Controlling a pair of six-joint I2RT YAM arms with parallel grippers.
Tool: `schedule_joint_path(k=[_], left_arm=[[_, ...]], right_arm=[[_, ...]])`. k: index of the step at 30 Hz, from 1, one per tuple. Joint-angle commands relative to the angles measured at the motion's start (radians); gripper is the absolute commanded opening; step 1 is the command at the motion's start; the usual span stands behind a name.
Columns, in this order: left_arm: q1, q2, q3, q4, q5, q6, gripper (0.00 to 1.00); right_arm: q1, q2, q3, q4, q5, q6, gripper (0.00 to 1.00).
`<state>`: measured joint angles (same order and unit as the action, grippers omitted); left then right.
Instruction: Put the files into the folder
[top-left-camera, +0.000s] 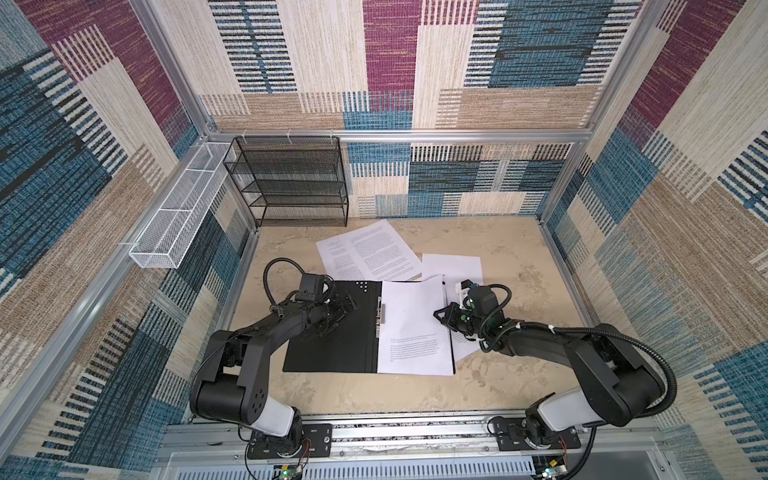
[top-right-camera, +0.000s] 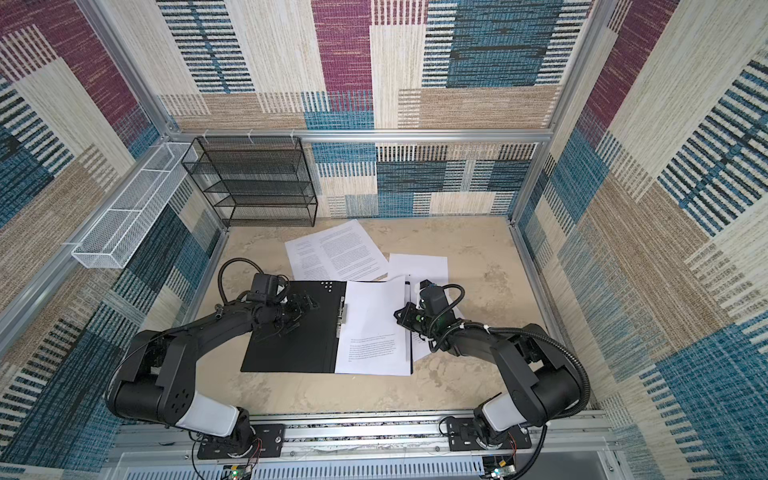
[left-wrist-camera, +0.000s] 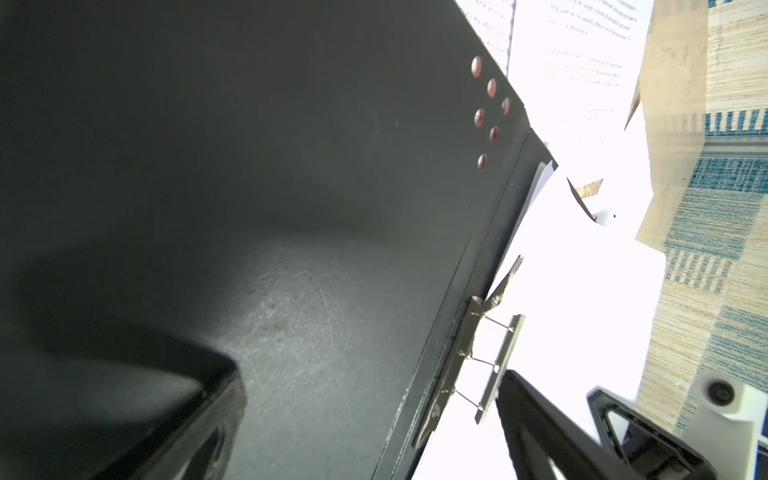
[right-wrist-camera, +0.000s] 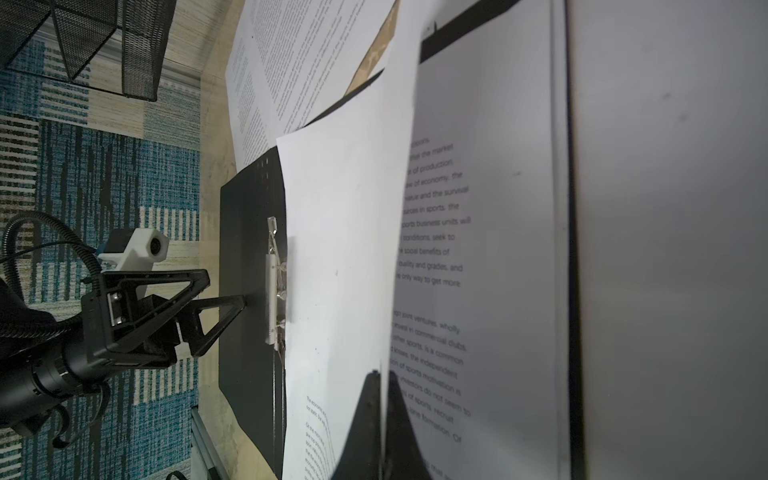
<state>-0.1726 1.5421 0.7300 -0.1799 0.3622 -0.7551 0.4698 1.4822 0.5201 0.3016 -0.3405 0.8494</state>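
The folder (top-left-camera: 328, 332) (top-right-camera: 286, 336) lies open in the middle of the table, black inside, with a metal clip (top-left-camera: 380, 316) (left-wrist-camera: 478, 353) (right-wrist-camera: 272, 286) at its spine. A white printed file (top-left-camera: 415, 328) (top-right-camera: 374, 328) (right-wrist-camera: 345, 249) covers its right half, over another printed sheet (right-wrist-camera: 436, 249). My right gripper (top-left-camera: 438, 313) (top-right-camera: 398, 313) (right-wrist-camera: 381, 374) is shut on that top file's right edge, which is lifted a little. My left gripper (top-left-camera: 345, 309) (top-right-camera: 301, 307) (left-wrist-camera: 370, 370) (right-wrist-camera: 226, 286) hovers open over the black left flap, close to the clip. Nothing is between its fingers.
Two overlapping printed files (top-left-camera: 365, 249) (top-right-camera: 332, 253) lie behind the folder. Another white file (top-left-camera: 453, 266) (top-right-camera: 419, 266) lies to its right, partly under the right arm. A black wire rack (top-left-camera: 291, 183) stands at the back left, and a white mesh basket (top-left-camera: 183, 212) hangs on the left wall.
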Motion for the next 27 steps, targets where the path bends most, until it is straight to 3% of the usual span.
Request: schedule_joint_path(k=[1, 8, 11, 16, 19, 23, 27], left_arm=[[-0.001, 0.035, -0.037, -0.236, -0.126, -0.004, 0.99], [-0.001, 0.036, -0.037, -0.235, -0.128, -0.006, 0.99], [0.001, 0.038, -0.036, -0.235, -0.128, -0.007, 0.99], [0.002, 0.034, -0.036, -0.241, -0.136, -0.011, 0.99], [0.005, 0.03, -0.037, -0.245, -0.144, -0.016, 0.99], [0.015, 0.024, -0.046, -0.247, -0.151, -0.024, 0.99], [0.055, 0.011, -0.068, -0.239, -0.139, -0.039, 0.99]], right_arm=[[0.006, 0.007, 0.011, 0.047, 0.007, 0.016, 0.0], [0.013, 0.007, 0.003, 0.043, 0.008, 0.02, 0.0], [0.014, -0.008, -0.003, 0.038, 0.015, 0.02, 0.13], [0.014, -0.045, 0.0, -0.009, 0.046, 0.011, 0.51], [0.014, -0.083, 0.006, -0.067, 0.082, -0.007, 0.69], [0.014, -0.137, 0.034, -0.199, 0.181, -0.042, 0.89], [-0.025, -0.177, 0.068, -0.297, 0.245, -0.118, 0.99]])
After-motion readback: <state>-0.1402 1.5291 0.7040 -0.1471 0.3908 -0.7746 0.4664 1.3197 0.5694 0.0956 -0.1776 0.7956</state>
